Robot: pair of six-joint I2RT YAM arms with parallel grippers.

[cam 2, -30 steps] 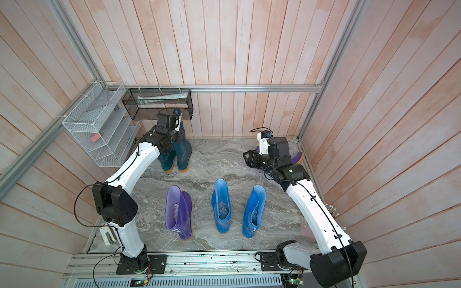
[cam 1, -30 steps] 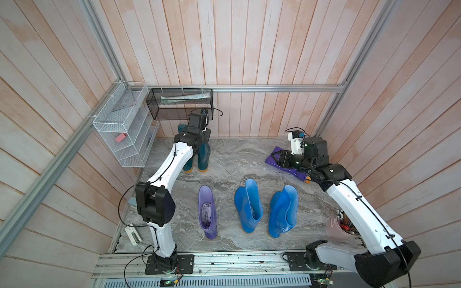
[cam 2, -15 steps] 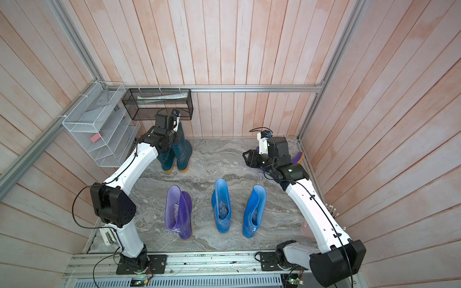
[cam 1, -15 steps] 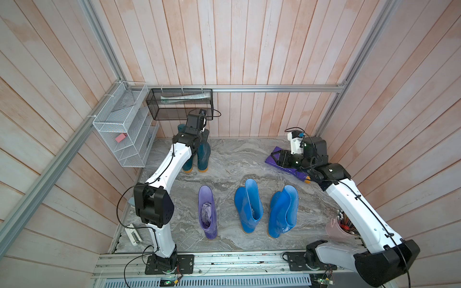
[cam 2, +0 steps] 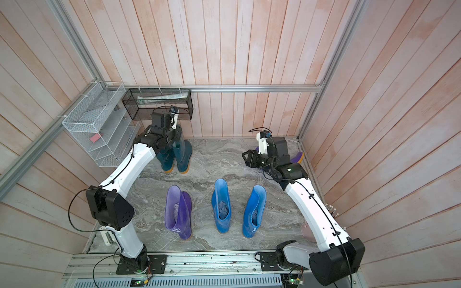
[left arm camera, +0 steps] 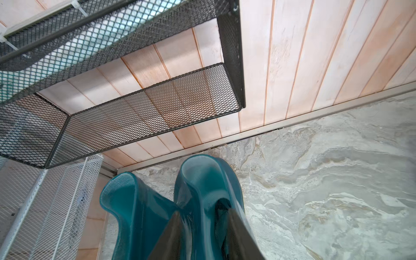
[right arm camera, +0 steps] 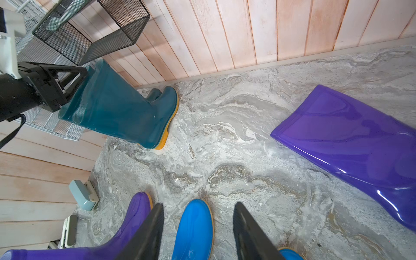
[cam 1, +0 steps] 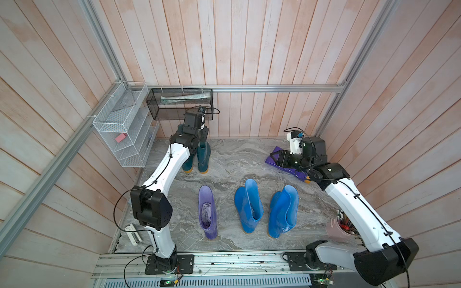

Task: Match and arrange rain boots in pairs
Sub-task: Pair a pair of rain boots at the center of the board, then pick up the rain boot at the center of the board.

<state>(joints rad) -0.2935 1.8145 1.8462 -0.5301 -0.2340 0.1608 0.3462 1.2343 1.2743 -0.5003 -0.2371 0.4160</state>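
Marble floor (right arm camera: 225,135) holds fallen purple boot (right arm camera: 349,146) beside right gripper (right arm camera: 198,204).

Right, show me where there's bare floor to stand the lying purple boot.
Widest bare floor: mid-back, between teal pair and lying purple boot. Narrower strip between upright purple boot and left arm. Crowded: blue boots, pink cup corner.

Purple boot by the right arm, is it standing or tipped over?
Tipped over. The purple boot lies flat, its shaft stretched along the floor.
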